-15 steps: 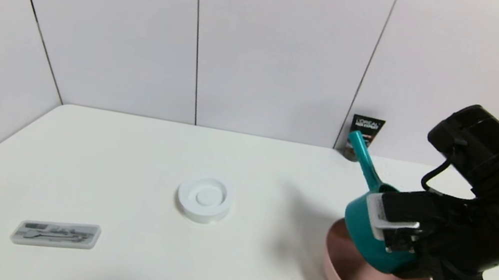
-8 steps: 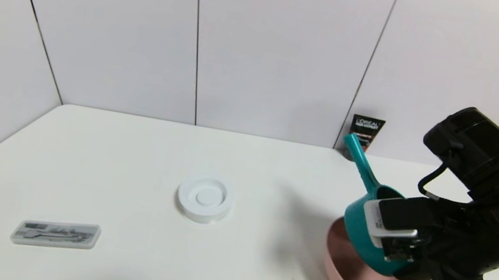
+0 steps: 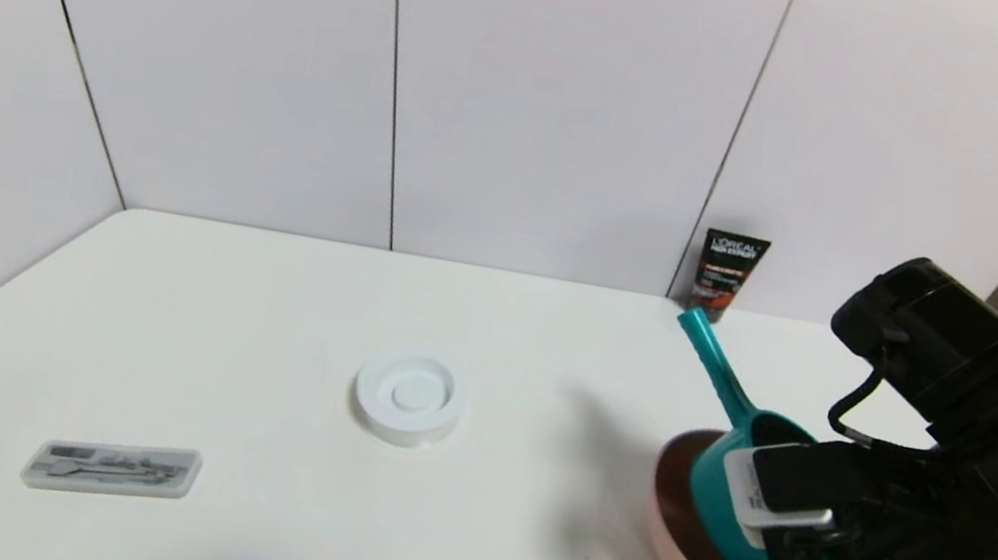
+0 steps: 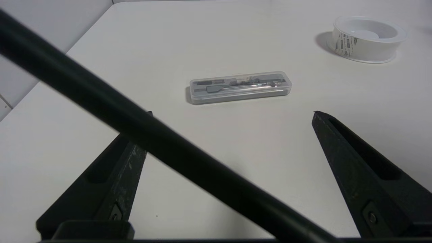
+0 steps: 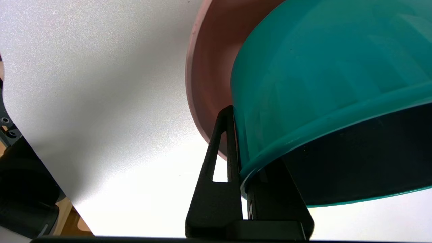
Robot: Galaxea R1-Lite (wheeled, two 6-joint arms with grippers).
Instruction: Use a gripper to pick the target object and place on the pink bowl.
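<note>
Now, saucepan: teal saucepan (image 3: 730, 506) tilted, its base inside the pink bowl (image 3: 668, 542) at about 4 o'clock on the tabletop (image 3: 242, 359); handle aims toward 11 o'clock.
Change: over the last second it has sunk a little deeper into the bowl, the handle dropping clear of the black tube (image 3: 730, 270) at the wall.
Right claw: right claw (image 5: 241, 141) clamped tight on the saucepan's rim.
Meaning: placement looks nearly done; release seems next.
Left claw: left claw (image 4: 229, 138) parked over the tabletop, fingers spread, empty.
Outward: white ringed disc (image 3: 408, 397) near centre; clear case (image 3: 113, 467) at 7 o'clock.
</note>
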